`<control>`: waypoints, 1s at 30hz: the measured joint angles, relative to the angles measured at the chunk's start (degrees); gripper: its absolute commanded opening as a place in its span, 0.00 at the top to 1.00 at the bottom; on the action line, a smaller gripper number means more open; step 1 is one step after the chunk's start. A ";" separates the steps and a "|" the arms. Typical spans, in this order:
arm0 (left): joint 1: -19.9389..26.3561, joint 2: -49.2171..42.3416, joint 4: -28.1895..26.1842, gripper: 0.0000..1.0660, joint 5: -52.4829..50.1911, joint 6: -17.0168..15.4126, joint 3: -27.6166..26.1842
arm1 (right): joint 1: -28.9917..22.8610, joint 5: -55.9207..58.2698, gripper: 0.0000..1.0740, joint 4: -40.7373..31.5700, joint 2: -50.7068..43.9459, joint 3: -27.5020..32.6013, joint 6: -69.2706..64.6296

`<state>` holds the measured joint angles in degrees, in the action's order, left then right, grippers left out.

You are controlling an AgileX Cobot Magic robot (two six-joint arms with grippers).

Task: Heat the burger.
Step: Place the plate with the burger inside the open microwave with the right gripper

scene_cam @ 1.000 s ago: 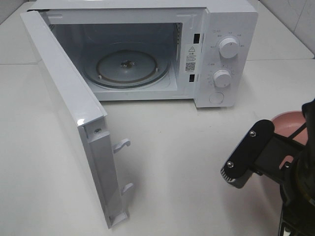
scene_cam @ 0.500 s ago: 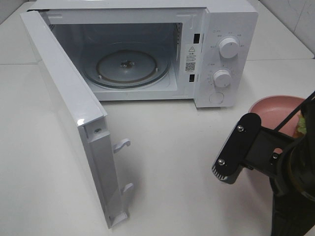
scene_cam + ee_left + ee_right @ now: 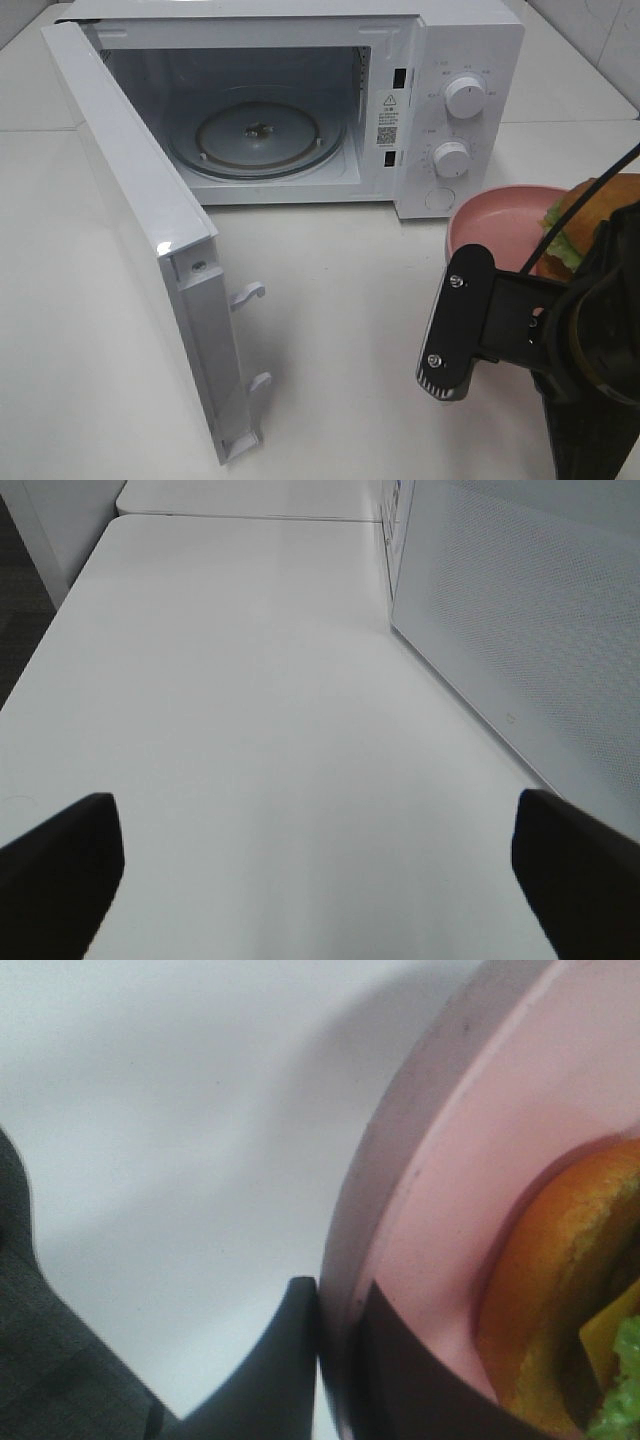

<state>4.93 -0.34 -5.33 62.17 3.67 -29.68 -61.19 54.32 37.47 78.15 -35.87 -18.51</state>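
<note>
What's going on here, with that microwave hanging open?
A two-armed robot is working on heating a burger. Its right tool is pinched shut on the rim of a pink plate carrying the burger, off the front right corner of the microwave. The door stands wide open and the glass turntable inside is bare. The left tool is open over the white table, holding nothing.
</note>
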 measured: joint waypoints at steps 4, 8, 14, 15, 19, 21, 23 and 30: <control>0.00 0.00 0.00 0.08 0.00 0.00 0.00 | 0.00 -1.20 1.00 1.60 0.00 0.00 4.41; 0.00 0.00 0.00 0.08 0.00 0.00 0.00 | 0.00 -2.18 1.00 1.66 0.00 0.00 7.73; 0.00 0.00 0.00 0.08 0.00 0.00 0.00 | 0.00 -7.16 1.00 1.72 0.00 0.00 15.30; 0.00 0.00 0.00 0.08 0.00 0.00 0.00 | 0.00 -7.16 1.00 1.72 0.00 0.00 15.30; 0.00 0.00 0.00 0.08 0.00 0.00 0.00 | 0.00 -9.74 1.00 1.72 0.00 0.00 20.80; 0.00 0.00 0.00 0.08 0.00 0.00 0.00 | 0.00 -9.85 1.00 1.72 0.00 0.00 21.66; 0.00 0.00 0.00 0.08 0.00 0.00 0.00 | 0.00 -10.03 1.00 1.72 0.00 0.00 23.89; 0.00 0.00 0.00 0.08 0.00 0.00 0.00 | 0.06 -11.75 1.00 1.72 0.00 0.23 31.91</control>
<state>4.93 -0.34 -5.33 62.17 3.67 -29.68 -61.13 42.57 39.19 78.15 -35.64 13.41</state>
